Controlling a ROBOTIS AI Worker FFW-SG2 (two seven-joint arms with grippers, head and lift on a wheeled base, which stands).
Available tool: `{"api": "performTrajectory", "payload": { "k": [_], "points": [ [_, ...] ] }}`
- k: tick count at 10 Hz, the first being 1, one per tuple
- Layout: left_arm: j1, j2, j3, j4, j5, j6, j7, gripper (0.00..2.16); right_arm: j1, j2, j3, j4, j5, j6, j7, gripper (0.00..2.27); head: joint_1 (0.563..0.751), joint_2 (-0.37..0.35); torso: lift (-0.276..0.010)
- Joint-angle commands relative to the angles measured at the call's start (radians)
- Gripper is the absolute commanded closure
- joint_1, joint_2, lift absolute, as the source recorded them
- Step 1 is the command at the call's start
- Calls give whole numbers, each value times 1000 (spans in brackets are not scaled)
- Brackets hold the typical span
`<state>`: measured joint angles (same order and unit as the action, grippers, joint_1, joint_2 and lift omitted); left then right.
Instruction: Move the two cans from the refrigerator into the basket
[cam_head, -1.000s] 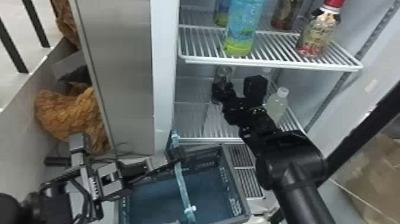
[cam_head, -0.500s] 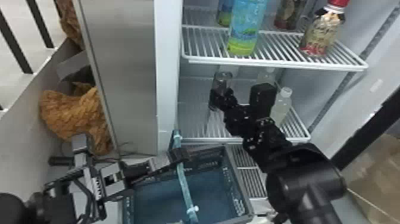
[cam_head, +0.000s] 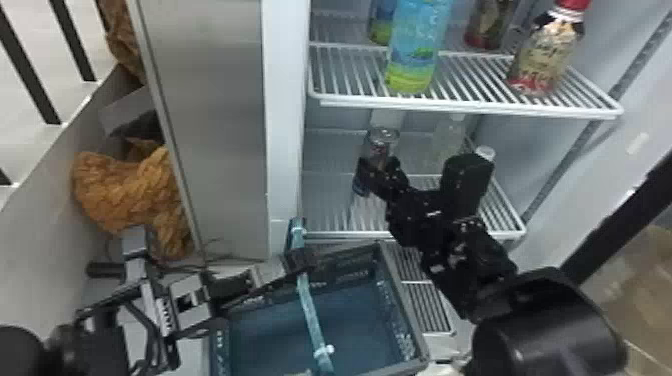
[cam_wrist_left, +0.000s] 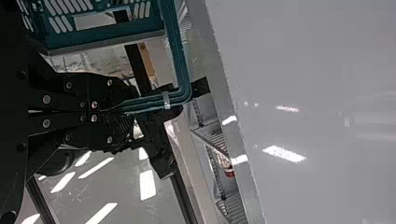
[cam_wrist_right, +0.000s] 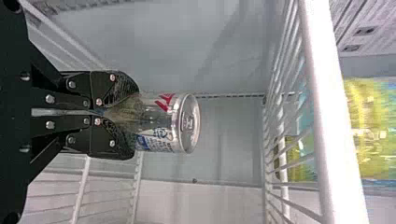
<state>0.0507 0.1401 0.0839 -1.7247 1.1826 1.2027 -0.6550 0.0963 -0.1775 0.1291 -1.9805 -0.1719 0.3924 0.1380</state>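
Going by how things lie, the job looks to be at the first can, with neither delivery yet complete. The silver metal drink can with red and blue markings (cam_wrist_right: 163, 122) stands about upright inside the refrigerator, above the lower white wire shelf (cam_head: 345, 234), with the right gripper (cam_wrist_right: 133, 115) clamped round its body; whether its base touches the wires, I cannot tell. The left gripper (cam_wrist_left: 130, 109) pinches the teal strap-like handle (cam_wrist_left: 176, 51) of the blue-grey plastic basket (cam_head: 404, 305), which sits just outside and lower than that shelf. What is left, then, is to bring this can out and down into the basket, then fetch the second, whose place I cannot make out. Overhead, the upper white wire shelf (cam_head: 450, 107) carries a blue-and-green bottle (cam_head: 415, 55) and a red-capped bottle (cam_head: 542, 55), so lifting high could knock its front edge. A white-capped clear bottle (cam_head: 485, 152) stands close by the right gripper and could be brushed, and the handle crossing the basket's opening might catch the can.
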Motion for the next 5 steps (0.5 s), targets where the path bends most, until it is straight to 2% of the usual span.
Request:
{"api": "performTrajectory", "payload": {
  "k": [1,5],
  "points": [
    [1,-1,2,1,0,0,0,1210,58,-4,-15,-77,-20,25,3,1285,695,-141,-219],
    [6,-2,6,-2,0,-5,0,1210,198,-28,-29,-266,-73,66,20,1285,695,-138,-219]
  ]
}}
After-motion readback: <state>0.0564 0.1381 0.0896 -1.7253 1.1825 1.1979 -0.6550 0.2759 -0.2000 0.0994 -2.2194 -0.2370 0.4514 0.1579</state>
